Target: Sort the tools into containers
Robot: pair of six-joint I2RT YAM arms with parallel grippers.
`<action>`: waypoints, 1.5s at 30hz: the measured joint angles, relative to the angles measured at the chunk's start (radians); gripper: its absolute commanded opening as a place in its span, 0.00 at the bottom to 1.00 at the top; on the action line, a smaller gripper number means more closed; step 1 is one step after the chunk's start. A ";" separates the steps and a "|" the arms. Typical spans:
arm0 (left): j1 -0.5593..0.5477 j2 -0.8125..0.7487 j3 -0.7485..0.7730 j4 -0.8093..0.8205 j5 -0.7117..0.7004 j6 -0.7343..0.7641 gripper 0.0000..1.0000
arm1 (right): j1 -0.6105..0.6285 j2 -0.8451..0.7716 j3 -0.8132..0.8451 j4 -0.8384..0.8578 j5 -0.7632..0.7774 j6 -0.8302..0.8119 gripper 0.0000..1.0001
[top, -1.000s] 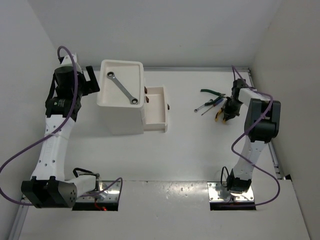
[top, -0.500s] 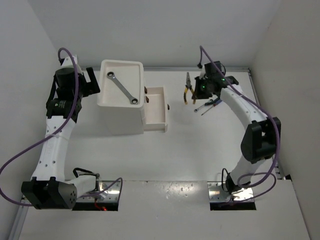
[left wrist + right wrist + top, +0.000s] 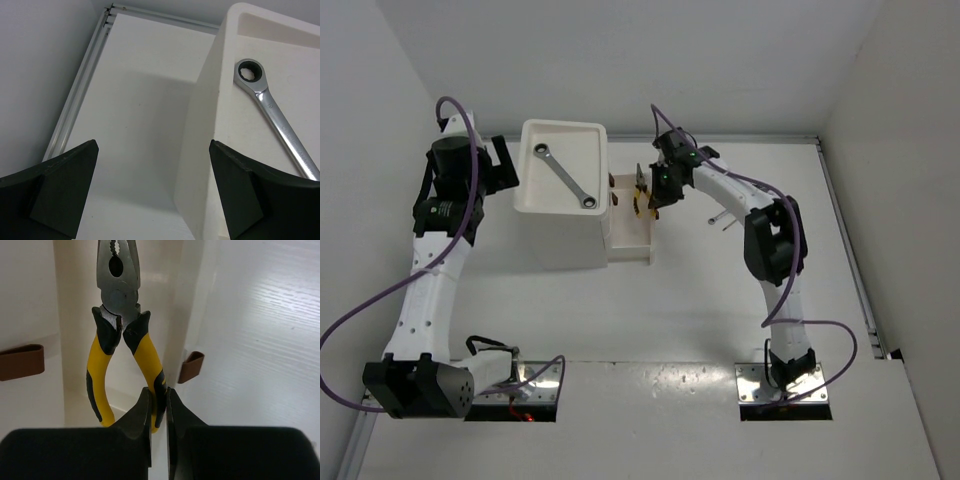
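Observation:
The white drawer unit [image 3: 565,235] stands left of centre. A silver wrench [image 3: 566,178] lies in its top tray, and one drawer [image 3: 632,232] is pulled out to the right. My right gripper [image 3: 654,190] hangs over that drawer, shut on one handle of the yellow-handled pliers [image 3: 640,197]. In the right wrist view the pliers [image 3: 117,300] point nose-first away from the gripper [image 3: 158,390], above the drawer's inside. My left gripper [image 3: 498,165] stands open beside the unit's left wall [image 3: 220,130], holding nothing [image 3: 153,145]; the wrench [image 3: 275,120] shows at its right.
A small ring-ended wrench and a thin screwdriver peek out from behind my right arm, to the right of the drawer. Brown drawer handles [image 3: 191,366] show on the drawer fronts. White walls close in the table on the left, back and right.
My right arm has swung left from the tool pile, carrying the yellow-handled pliers to above the open drawer. The left arm has not moved.

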 measured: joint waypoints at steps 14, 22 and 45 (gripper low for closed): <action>0.000 0.058 -0.004 -0.002 0.055 -0.003 1.00 | 0.048 -0.001 0.008 -0.005 -0.028 0.032 0.59; -0.001 0.092 0.062 0.000 0.128 0.006 0.91 | -0.007 -0.207 -0.088 0.012 0.010 -0.016 0.46; -0.068 0.206 0.073 -0.032 0.192 0.080 0.21 | -0.062 -0.076 -0.253 0.063 0.140 -0.168 0.36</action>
